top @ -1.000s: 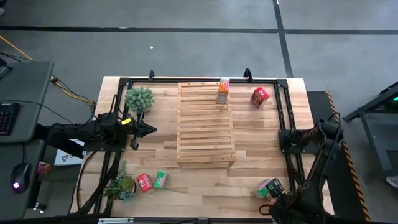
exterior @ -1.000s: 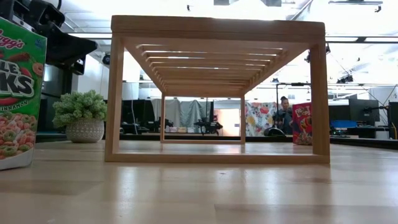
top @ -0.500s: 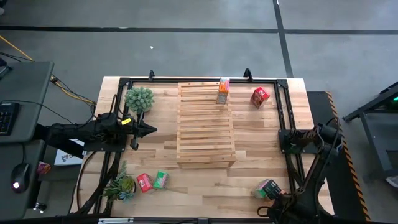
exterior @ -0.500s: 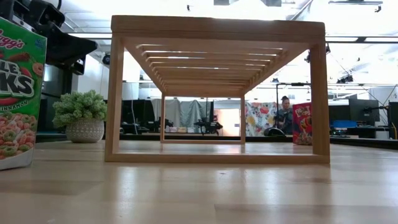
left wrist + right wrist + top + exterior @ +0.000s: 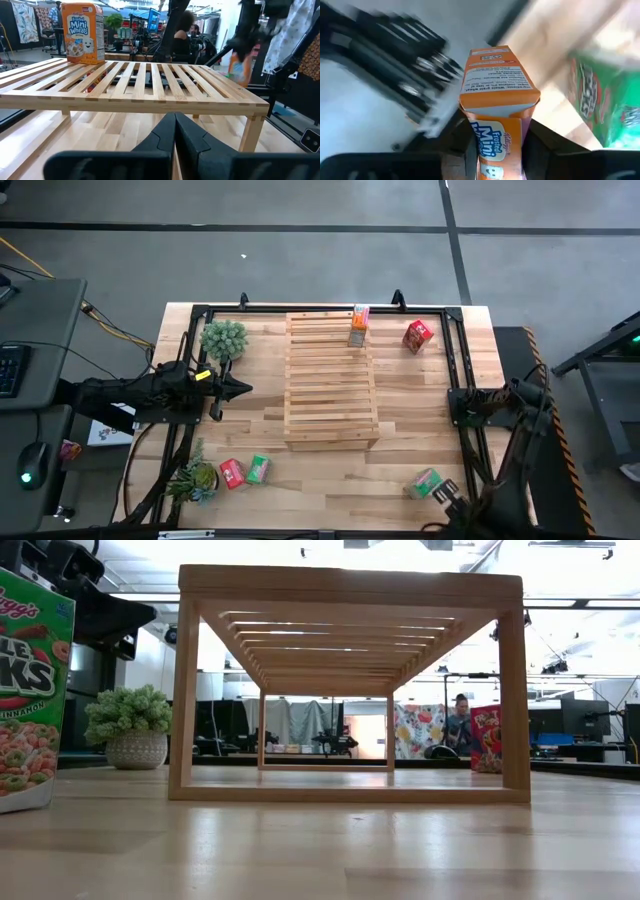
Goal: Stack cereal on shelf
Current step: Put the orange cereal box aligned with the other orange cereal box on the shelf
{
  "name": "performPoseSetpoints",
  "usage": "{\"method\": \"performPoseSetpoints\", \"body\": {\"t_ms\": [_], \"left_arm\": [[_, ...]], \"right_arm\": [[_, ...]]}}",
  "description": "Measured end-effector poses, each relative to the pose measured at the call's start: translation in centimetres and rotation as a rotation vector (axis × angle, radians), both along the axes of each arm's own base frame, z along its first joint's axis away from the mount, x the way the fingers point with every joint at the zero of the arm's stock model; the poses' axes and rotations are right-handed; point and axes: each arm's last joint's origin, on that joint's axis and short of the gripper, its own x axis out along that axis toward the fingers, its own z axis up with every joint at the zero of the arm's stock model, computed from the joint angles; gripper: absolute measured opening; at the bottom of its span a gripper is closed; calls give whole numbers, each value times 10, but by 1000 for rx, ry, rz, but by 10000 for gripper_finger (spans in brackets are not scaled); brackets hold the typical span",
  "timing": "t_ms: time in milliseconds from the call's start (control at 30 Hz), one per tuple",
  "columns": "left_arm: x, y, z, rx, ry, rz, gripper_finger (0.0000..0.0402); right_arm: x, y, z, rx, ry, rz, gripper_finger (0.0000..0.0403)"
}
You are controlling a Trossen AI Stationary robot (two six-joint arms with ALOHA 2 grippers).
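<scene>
The shelf [image 5: 331,380] stands mid-table, and one orange cereal box [image 5: 358,325] is upright on its far end. A red box [image 5: 418,335] stands at the far right. A red box [image 5: 232,472] and a green box [image 5: 259,468] lie near the front left. My right gripper [image 5: 452,502] is at the near right corner beside a green box [image 5: 426,483], shut on another orange cereal box [image 5: 495,95]. My left gripper [image 5: 240,388] hangs shut left of the shelf, pointing at it [image 5: 175,120]. My right gripper pinches the orange cereal box between its two fingers, one on each side of the box's printed face [image 5: 496,145]. The box's closed end flap [image 5: 495,72] sticks out past the fingertips. The box is lifted clear of the table.
Two potted plants stand on the left, one at the far left [image 5: 223,338] and one at the near left [image 5: 195,478]. A black frame [image 5: 450,360] runs round the table's edge. In the low view a green box [image 5: 30,690] stands close on the left.
My right gripper has drawn back toward the table's near edge, uncovering more of the green box at the near right corner. Everything else on the table has stayed in place.
</scene>
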Motion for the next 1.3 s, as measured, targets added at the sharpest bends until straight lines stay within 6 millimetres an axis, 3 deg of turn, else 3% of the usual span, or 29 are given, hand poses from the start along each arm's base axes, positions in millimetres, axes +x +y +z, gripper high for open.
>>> {"method": "performPoseSetpoints", "body": {"t_ms": [100, 167, 333, 400, 733, 900, 1033, 1300], "left_arm": [[0, 0, 0, 0, 0, 0, 0], [0, 0, 0, 0, 0, 0, 0], [0, 0, 0, 0, 0, 0, 0], [0, 0, 0, 0, 0, 0, 0], [0, 0, 0, 0, 0, 0, 0], [0, 0, 0, 0, 0, 0, 0], [0, 0, 0, 0, -1, 0, 0], [0, 0, 0, 0, 0, 0, 0]], "right_arm": [[14, -5, 47, 112, -94, -33, 101], [28, -19, 78, 136, -210, -107, 101], [62, -77, 143, 63, -595, -395, 100], [78, -101, 158, 30, -745, -497, 100], [147, -236, 160, -209, -884, -1079, 100], [166, -296, 149, -128, -716, -1323, 100], [179, -327, 135, -82, -589, -1359, 100], [195, -360, 117, -173, -557, -1359, 100]]}}
